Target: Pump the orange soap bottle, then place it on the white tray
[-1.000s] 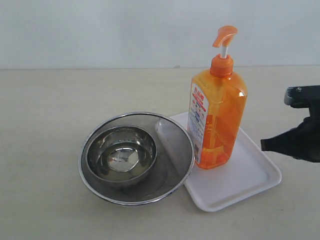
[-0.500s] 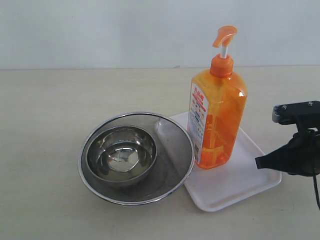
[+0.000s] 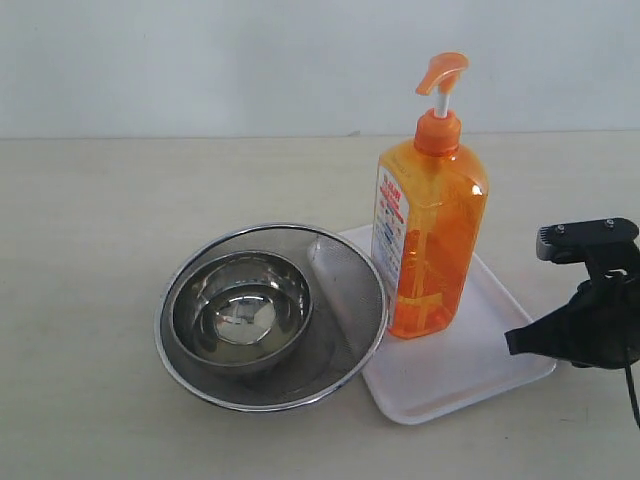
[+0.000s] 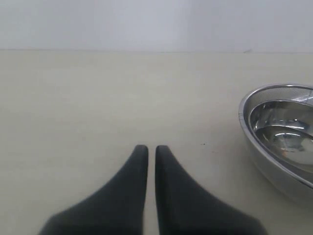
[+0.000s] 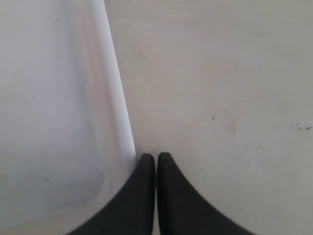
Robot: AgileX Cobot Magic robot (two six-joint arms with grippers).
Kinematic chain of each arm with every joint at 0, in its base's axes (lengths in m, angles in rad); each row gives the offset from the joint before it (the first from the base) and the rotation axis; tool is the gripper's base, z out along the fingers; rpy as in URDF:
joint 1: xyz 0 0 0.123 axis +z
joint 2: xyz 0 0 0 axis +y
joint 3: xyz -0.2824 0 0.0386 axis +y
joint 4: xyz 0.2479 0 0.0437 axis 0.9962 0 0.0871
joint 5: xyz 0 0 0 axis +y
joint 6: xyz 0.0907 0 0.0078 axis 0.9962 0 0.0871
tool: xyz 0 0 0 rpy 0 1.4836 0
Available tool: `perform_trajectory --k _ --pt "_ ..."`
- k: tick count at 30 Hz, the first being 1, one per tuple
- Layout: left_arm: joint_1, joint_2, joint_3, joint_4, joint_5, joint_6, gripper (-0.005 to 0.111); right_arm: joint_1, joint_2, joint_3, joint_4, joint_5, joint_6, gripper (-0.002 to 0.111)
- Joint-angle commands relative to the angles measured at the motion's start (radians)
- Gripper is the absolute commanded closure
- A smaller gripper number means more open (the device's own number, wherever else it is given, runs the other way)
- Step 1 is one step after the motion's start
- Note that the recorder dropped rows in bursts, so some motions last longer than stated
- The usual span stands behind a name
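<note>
- Orange soap bottle (image 3: 430, 250) and all the rest stand on a wide, pale beige table (image 3: 90, 200), which runs back to a plain light wall.
- White tray (image 3: 480, 350) lies flat on the table right of the middle, skewed so that one rounded corner points toward the camera. The bare floor of the tray shows on the bottle's right and front.
- Round mesh strainer (image 3: 345, 300) of steel sits just left of the tray; its rim overlaps the tray's left edge.
- Bottle again: it stands upright on the tray's left part, close beside the strainer. The white-and-orange label faces left, and the pump head sits on its white stem at the top, spout to the left. Nothing holds it.
- Shiny steel bowl (image 3: 240, 310) rests inside the strainer, toward its left side.
- Right gripper (image 3: 512, 342) is low at the tray's right edge, well apart from the bottle. In the right wrist view the two dark fingers are clenched together with nothing between them, and the tips (image 5: 156, 155) meet the tray's raised rim.
- Left gripper (image 4: 147, 147) shows in its wrist view only. It is clenched and empty over bare table, and the strainer with its bowl is off to one side.
</note>
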Motion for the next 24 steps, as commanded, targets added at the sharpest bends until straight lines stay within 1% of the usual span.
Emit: perform_trajectory --k 1,4,9,12,15,18,21,24 --pt "0.003 -0.003 0.003 -0.004 -0.011 0.001 0.102 0.002 0.002 -0.002 -0.008 0.067 -0.008 0.108" --pt "0.003 -0.003 0.003 -0.004 -0.011 0.001 0.102 0.002 0.002 -0.002 0.004 0.127 -0.005 0.108" --pt "0.003 -0.003 0.003 -0.004 -0.011 0.001 0.102 0.002 0.002 -0.002 0.042 0.163 0.007 0.108" --pt "0.003 -0.003 0.003 -0.004 -0.011 0.001 0.102 0.002 0.002 -0.002 0.109 0.109 0.01 0.108" --pt "0.003 -0.003 0.003 -0.004 -0.011 0.001 0.102 0.002 -0.053 0.004 0.141 -0.023 0.042 0.108" --pt "0.003 -0.003 0.003 -0.004 -0.011 0.001 0.102 0.002 -0.114 0.004 0.141 -0.023 0.052 0.108" --pt "0.003 -0.003 0.003 -0.004 -0.011 0.001 0.102 0.002 -0.194 0.004 0.139 0.018 0.052 0.108" --pt "0.003 -0.003 0.003 -0.004 -0.011 0.001 0.102 0.012 -0.291 0.004 0.142 0.129 0.055 0.108"
